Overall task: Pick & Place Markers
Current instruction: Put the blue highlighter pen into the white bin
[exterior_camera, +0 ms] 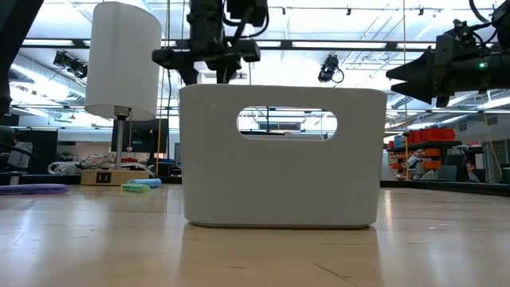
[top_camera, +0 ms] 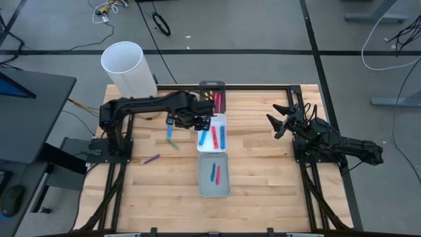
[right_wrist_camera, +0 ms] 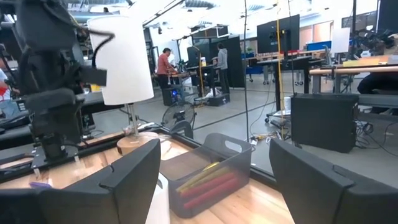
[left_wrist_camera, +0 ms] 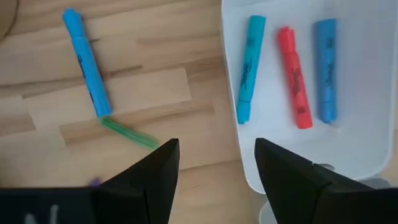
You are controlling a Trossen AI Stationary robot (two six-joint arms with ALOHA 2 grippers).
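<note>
Pale wooden table [top_camera: 263, 164], butcher-block planks with visible grain, framed in black rails. Beyond it, grey floor crossed by cables; in the low and right wrist views, an open workshop with bright ceiling lights, desks, monitors, and two people [right_wrist_camera: 165, 65] standing far off.

Left gripper [top_camera: 196, 122] hanging over the left rim of the white tray [top_camera: 222, 119], fingers partly open, nothing between them. Directly ahead of its dark, wedge-shaped fingers [left_wrist_camera: 155, 168], in the left wrist view: smooth glossy white plastic holding three markers side by side, a light blue marker [left_wrist_camera: 247, 68], a red marker [left_wrist_camera: 294, 76] and a blue marker [left_wrist_camera: 325, 68], all blunt cylinders with printed lettering. Just outside the tray, on bare wood beside the gripper: a blue marker on the table [left_wrist_camera: 87, 62] with a thin green marker [left_wrist_camera: 127, 133] touching its end. Farther out on the left, a purple marker [top_camera: 152, 158].

Past the gripper toward the table's front, a grey tray [top_camera: 214, 176], rectangular with rounded corners, holding a red and a blue marker. Behind the gripper, a dark translucent bin [right_wrist_camera: 208, 168] with red and yellow markers. Tall white cylinder [top_camera: 128, 69] at the rear left corner, matte and smooth.

Right gripper [top_camera: 281, 120] raised at the right side, well apart from the trays, fingers wide apart and empty.
</note>
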